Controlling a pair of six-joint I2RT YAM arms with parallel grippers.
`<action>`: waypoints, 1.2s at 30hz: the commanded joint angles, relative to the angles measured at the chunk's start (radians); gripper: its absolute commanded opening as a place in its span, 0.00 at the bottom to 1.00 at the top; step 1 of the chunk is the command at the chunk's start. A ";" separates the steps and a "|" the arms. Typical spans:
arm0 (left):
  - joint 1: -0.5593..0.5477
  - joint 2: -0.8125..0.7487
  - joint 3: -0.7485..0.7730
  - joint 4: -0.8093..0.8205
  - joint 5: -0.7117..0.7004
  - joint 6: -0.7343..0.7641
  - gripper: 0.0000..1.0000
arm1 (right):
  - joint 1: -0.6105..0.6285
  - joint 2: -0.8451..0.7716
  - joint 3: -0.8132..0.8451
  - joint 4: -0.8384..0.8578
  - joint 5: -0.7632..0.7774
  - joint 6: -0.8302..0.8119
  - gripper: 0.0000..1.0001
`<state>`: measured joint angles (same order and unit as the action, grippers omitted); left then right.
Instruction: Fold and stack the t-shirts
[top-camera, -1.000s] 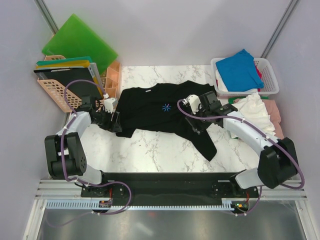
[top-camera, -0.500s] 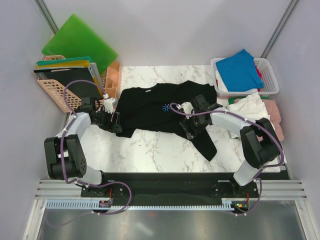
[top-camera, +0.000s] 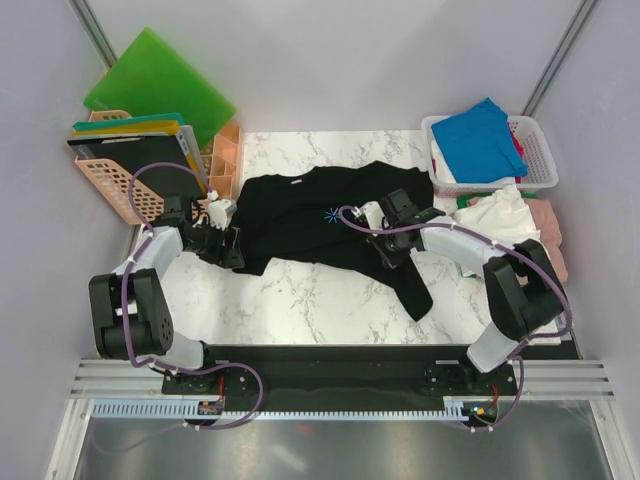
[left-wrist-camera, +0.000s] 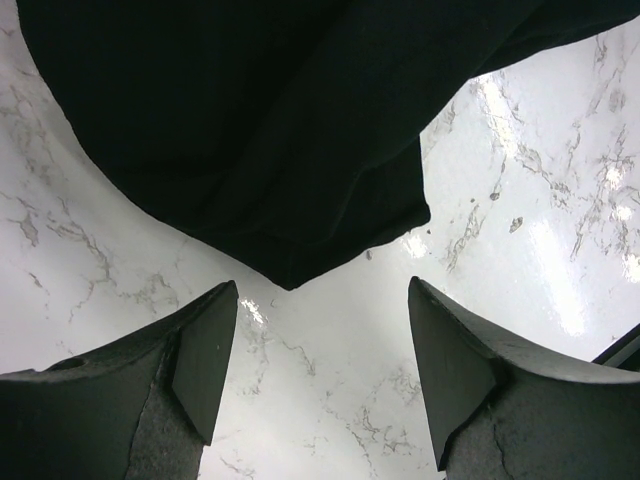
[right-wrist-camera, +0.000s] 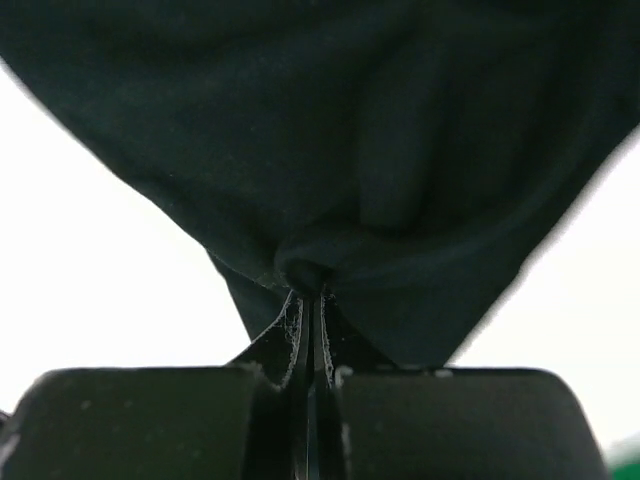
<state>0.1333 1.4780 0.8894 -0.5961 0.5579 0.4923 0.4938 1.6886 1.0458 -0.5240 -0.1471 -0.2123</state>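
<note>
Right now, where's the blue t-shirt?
In the top view, the blue t-shirt lies on top in the white basket at the far right, beyond the black t-shirt.

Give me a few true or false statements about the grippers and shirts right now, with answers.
1. The right gripper is clamped on the black cloth t-shirt. True.
2. The left gripper is shut on that shirt. False: it is open, the shirt's hem lying just ahead of it.
3. A bright blue shirt lies on top in the white plastic basket. True.
4. The black t-shirt is folded into a neat square. False: it lies spread and rumpled on the marble table.
</note>
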 joint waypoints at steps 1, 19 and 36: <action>-0.001 -0.016 -0.009 0.015 0.004 0.029 0.76 | 0.000 -0.134 0.017 -0.065 0.064 -0.032 0.00; -0.001 -0.002 0.006 0.016 0.023 0.023 0.76 | -0.213 -0.389 -0.093 -0.223 0.247 -0.182 0.00; -0.003 0.010 0.019 0.001 0.039 0.017 0.76 | -0.235 -0.474 -0.026 -0.379 -0.047 -0.220 0.67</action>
<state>0.1333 1.4803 0.8841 -0.5968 0.5606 0.4923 0.2501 1.2137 0.9588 -0.8318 0.0334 -0.4110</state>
